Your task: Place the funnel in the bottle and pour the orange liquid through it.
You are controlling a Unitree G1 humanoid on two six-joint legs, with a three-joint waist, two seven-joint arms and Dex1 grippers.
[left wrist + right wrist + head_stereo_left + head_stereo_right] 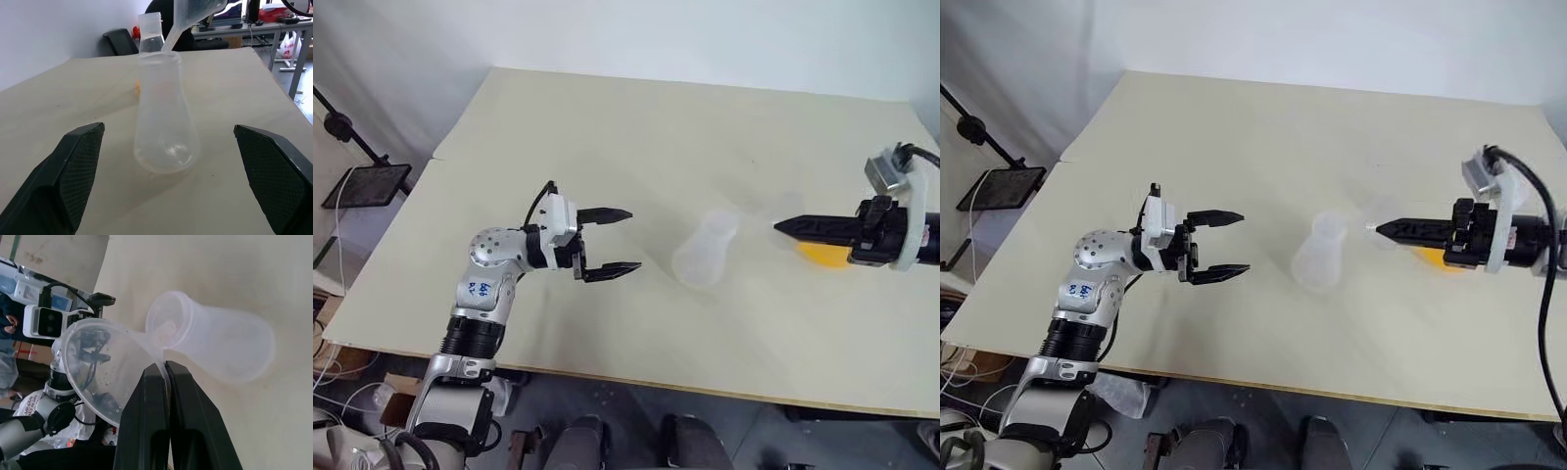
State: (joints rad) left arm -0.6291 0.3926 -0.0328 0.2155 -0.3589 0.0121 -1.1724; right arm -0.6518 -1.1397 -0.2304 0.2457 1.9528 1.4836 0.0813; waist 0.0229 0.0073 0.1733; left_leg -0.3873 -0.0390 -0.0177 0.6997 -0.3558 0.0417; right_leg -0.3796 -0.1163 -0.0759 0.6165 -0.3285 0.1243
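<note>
The frosted white bottle (705, 253) stands upright in the middle of the table. In the left wrist view it (164, 117) rises between my left gripper's black fingers (73, 166), a wide gap on each side. My left gripper (633, 239) is open, level, pointing at the bottle. Coming from the right, my right gripper (164, 366) is shut on the clear funnel (102, 372) near its stem. The funnel (195, 14) hangs tilted, its stem tip at the bottle's mouth (159, 56); whether it is inside I cannot tell. The orange liquid (824, 255) shows behind the right gripper, in a clearer flask (149, 32).
The cream table (607, 127) has its front edge close below both arms. A black stand with a dark panel (367, 186) is off the table's left side. Desks and a dark chair (120, 41) stand beyond the far edge in the left wrist view.
</note>
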